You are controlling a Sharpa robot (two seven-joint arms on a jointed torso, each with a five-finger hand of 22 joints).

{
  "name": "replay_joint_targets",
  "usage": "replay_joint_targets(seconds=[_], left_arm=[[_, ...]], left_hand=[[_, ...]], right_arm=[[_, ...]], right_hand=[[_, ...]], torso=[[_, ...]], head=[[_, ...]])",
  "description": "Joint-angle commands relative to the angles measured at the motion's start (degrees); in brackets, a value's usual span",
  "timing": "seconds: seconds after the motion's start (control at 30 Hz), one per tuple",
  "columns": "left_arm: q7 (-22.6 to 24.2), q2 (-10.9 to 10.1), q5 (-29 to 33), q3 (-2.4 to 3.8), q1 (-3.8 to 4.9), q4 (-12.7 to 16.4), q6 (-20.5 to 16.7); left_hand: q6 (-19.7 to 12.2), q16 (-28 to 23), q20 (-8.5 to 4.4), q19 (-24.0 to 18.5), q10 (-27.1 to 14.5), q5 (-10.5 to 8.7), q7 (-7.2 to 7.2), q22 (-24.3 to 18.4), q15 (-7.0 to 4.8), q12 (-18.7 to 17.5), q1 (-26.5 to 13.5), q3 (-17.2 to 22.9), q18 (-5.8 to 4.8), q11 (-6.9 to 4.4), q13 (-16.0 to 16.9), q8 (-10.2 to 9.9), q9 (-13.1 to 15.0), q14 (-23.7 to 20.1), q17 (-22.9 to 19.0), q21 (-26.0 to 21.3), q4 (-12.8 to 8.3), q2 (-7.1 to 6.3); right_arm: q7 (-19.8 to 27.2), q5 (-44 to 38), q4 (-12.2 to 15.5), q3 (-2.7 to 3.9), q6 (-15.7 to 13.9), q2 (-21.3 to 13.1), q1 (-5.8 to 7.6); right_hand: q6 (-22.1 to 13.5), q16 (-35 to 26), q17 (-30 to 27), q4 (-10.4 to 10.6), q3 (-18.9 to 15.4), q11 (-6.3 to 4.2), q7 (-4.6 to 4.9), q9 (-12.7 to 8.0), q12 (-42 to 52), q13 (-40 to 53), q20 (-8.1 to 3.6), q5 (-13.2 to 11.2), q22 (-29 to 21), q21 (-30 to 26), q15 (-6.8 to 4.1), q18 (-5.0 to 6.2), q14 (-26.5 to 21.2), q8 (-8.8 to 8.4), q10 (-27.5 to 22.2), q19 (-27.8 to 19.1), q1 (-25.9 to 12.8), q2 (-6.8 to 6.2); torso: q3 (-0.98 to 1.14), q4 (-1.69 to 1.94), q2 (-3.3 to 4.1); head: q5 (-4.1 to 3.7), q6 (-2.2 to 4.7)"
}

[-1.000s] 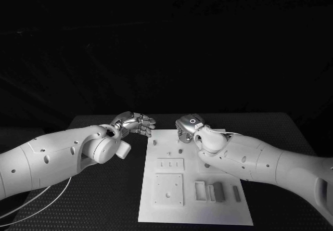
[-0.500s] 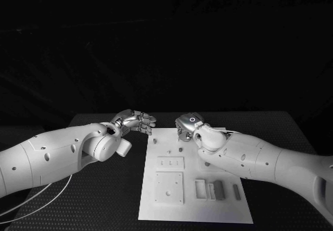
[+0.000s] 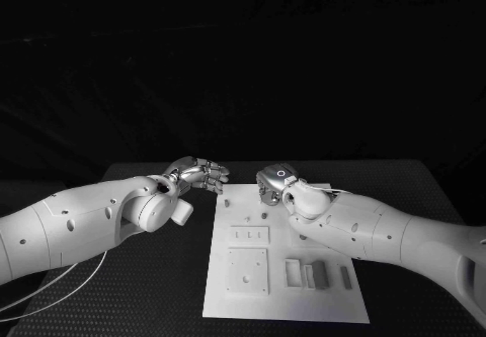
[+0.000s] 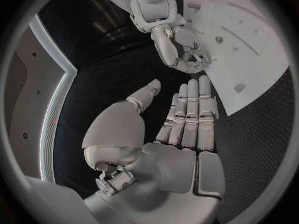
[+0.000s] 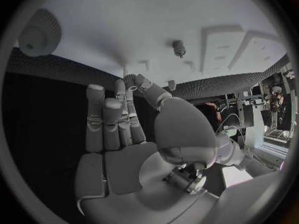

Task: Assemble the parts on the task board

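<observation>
Looking down from the head camera, the task board [image 3: 284,263] lies in the middle of the table [image 3: 142,288], its long axis running from 12 to 6 o'clock. Grey parts [image 3: 320,275] lie together at the board's 5 o'clock side, and a small peg [image 3: 226,204] stands near its far left corner. The right hand [image 3: 273,184] hangs over the far edge of the board, at about 12 o'clock from the parts; the left hand [image 3: 199,175] is off the board, at 10 o'clock from it. The right hand is therefore nearer to the board, I judge.

From the left wrist, the left hand [image 4: 181,129] has straight fingers lying side by side, thumb apart, nothing in it. The right hand [image 4: 184,50] shows with fingers curled above the board's [image 4: 249,59] edge; whether it pinches something I cannot tell.

From the right wrist, the right hand [image 5: 121,134] has fingers half bent toward the board [image 5: 156,25], where a peg [image 5: 179,48] stands beyond the fingertips.
</observation>
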Motion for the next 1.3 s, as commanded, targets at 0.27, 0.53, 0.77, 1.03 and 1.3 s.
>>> replay_joint_targets(seconds=[0.27, 0.53, 0.77, 1.03, 1.3], left_arm=[[0.3, 0.3, -0.1, 0.07, 0.17, 0.0, 0.8], [0.2, 0.2, -0.1, 0.07, 0.28, 0.1, 0.7], [0.3, 0.2, -0.1, 0.07, 0.38, 0.2, 0.8], [0.3, 0.0, -0.2, 0.07, 0.47, 0.1, 0.8], [0.3, 0.1, -0.2, 0.07, 0.47, -0.1, 0.7]], left_hand=[[-0.3, -0.4, -0.13, -0.4, 0.0, -0.11, 1.82, 0.1, 0.15, -0.3, 0.2, -0.2, 0.93, 0.54, 0.1, -0.3, -0.1, -0.2, 0.1, -0.3, 0.3, -0.54], [-0.3, -0.4, -0.13, -0.4, 0.0, -0.11, 1.83, 0.1, 0.15, -0.3, 0.1, -0.2, 0.93, 0.54, 0.1, -0.3, -0.1, -0.2, 0.2, -0.3, 0.3, -0.53], [-0.3, -0.4, -0.13, -0.4, 0.0, -0.11, 1.83, 0.1, 0.15, -0.3, 0.1, -0.2, 0.93, 0.54, 0.1, -0.3, -0.1, -0.2, 0.2, -0.3, 0.4, -0.54], [-0.3, -0.5, -0.13, -0.4, 0.1, -0.11, 1.83, 0.2, 0.15, -0.4, 0.2, -0.2, 0.93, 0.54, 0.2, -0.3, -0.1, -0.2, 0.3, -0.4, 0.4, -0.55], [-0.3, -0.5, -0.13, -0.4, 0.1, -0.11, 1.82, 0.2, 0.15, -0.4, 0.2, -0.2, 0.94, 0.53, 0.2, -0.3, -0.1, -0.2, 0.3, -0.4, 0.3, -0.56]], right_arm=[[0.6, 0.6, -0.3, -0.02, 1.3, 0.1, -0.37], [-0.1, 0.2, -0.6, -0.02, 0.0, 0.2, -0.38], [-0.2, 0.1, -1.0, -0.01, -0.5, 0.2, -0.38], [-0.7, -0.4, 0.0, 0.00, -2.1, -0.4, -0.35], [-1.6, -0.9, 0.0, 0.01, -3.2, -0.5, -0.35]], right_hand=[[0.0, 0.0, 0.0, 0.3, 0.3, 0.31, 0.23, 0.1, -0.3, -0.1, -0.20, 0.2, 1.0, 0.0, -0.19, 3.96, -0.1, -0.19, 0.2, -0.1, -0.2, -0.33], [-0.2, -0.2, 0.0, 0.2, 0.3, 0.42, 0.35, 0.0, -0.5, -0.2, -0.15, 0.2, 1.0, -0.2, -0.08, 3.96, -0.3, -0.45, 0.0, -0.3, -0.3, -0.51], [-0.2, -0.3, 0.0, 0.2, 0.4, 0.41, 0.35, 0.0, -0.6, -0.2, -0.17, 0.3, 1.0, -0.2, -0.08, 3.96, -0.3, -0.46, 0.0, -0.3, -0.2, -0.43], [-0.1, -0.3, 0.0, 0.2, 0.5, 0.39, 0.33, 0.0, -0.6, -0.2, -0.20, 0.2, 1.0, -0.2, -0.10, 3.96, -0.3, -0.47, 0.1, -0.3, 0.0, -0.45], [0.0, -0.2, 0.0, 0.2, 0.5, 0.36, 0.30, 0.1, -0.6, -0.2, -0.22, 0.2, 1.0, -0.1, -0.13, 3.96, -0.2, -0.44, 0.2, -0.2, 0.2, -0.50]], torso=[[-0.04, 0.01, -0.05], [-0.01, -0.01, -0.08], [-0.06, 0.02, -0.06], [-0.08, -0.02, -0.12], [-0.06, -0.06, -0.08]], head=[[-0.07, -0.16], [0.01, -0.21], [0.04, -0.19], [0.12, -0.25], [0.11, -0.22]])
